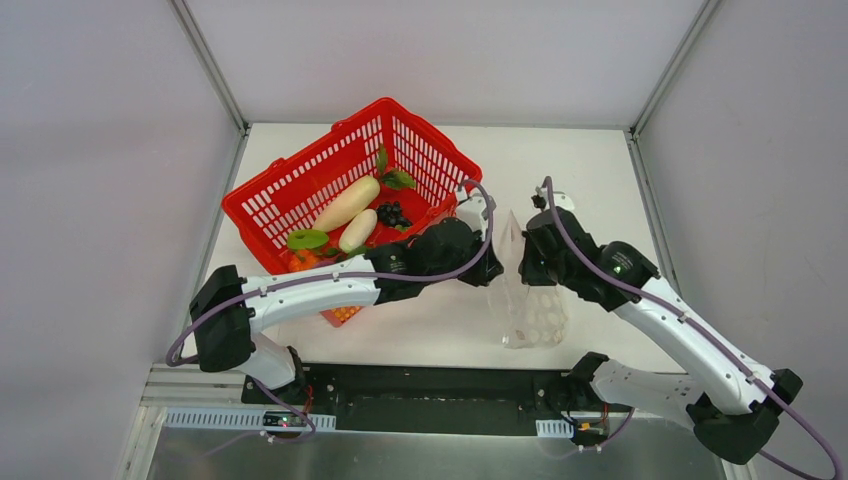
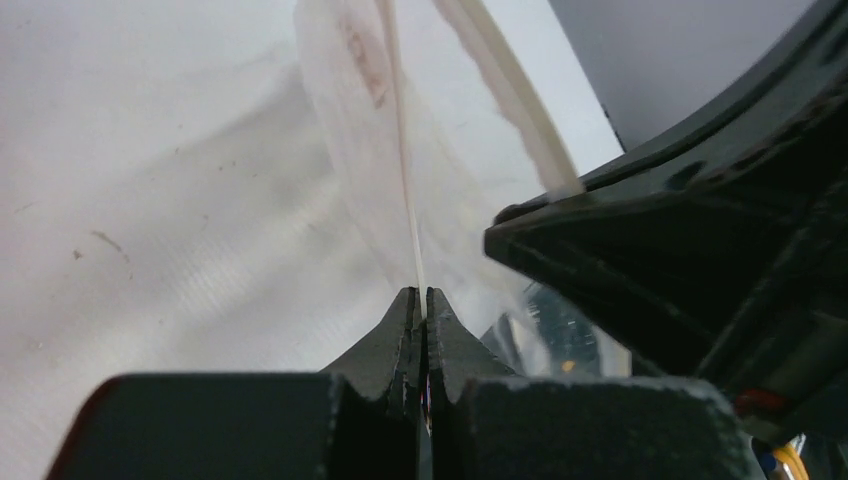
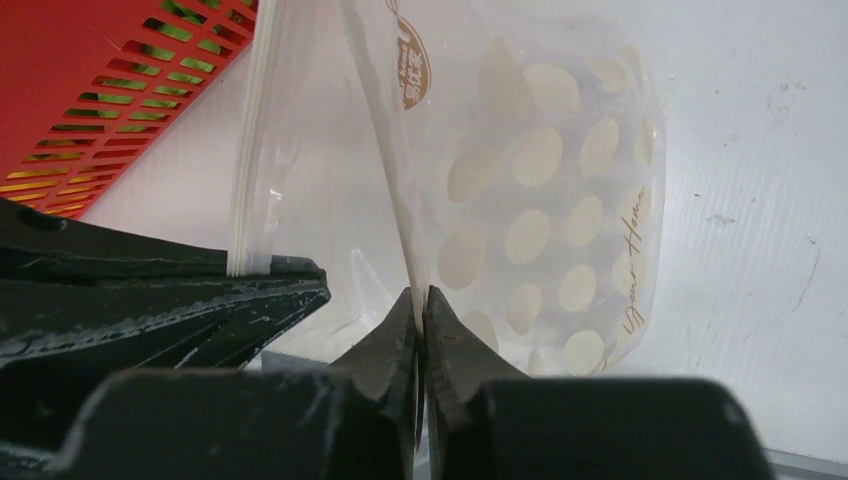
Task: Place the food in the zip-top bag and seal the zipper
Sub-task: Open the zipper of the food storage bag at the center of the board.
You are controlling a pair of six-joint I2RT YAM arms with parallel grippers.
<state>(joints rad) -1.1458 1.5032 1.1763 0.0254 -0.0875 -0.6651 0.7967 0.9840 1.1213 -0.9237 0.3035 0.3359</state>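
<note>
The clear polka-dot zip-top bag (image 1: 528, 300) stands on the table between my two grippers, its mouth lifted. My left gripper (image 1: 492, 262) is shut on one lip of the bag's mouth; in the left wrist view (image 2: 421, 295) the thin edge runs up from the closed tips. My right gripper (image 1: 527, 262) is shut on the other lip (image 3: 420, 292). The whitish zipper (image 3: 250, 160) strip shows in the right wrist view, ending at the other gripper's black finger. Food lies in the red basket: an orange piece (image 1: 302, 260), a dark purple bunch (image 1: 391, 214).
The red slotted basket (image 1: 300, 185) sits at the back left, tilted, holding two long white radishes (image 1: 346, 203), a flat green disc (image 1: 307, 239) and green leaves. My left arm lies across the basket's near side. Grey walls enclose the table.
</note>
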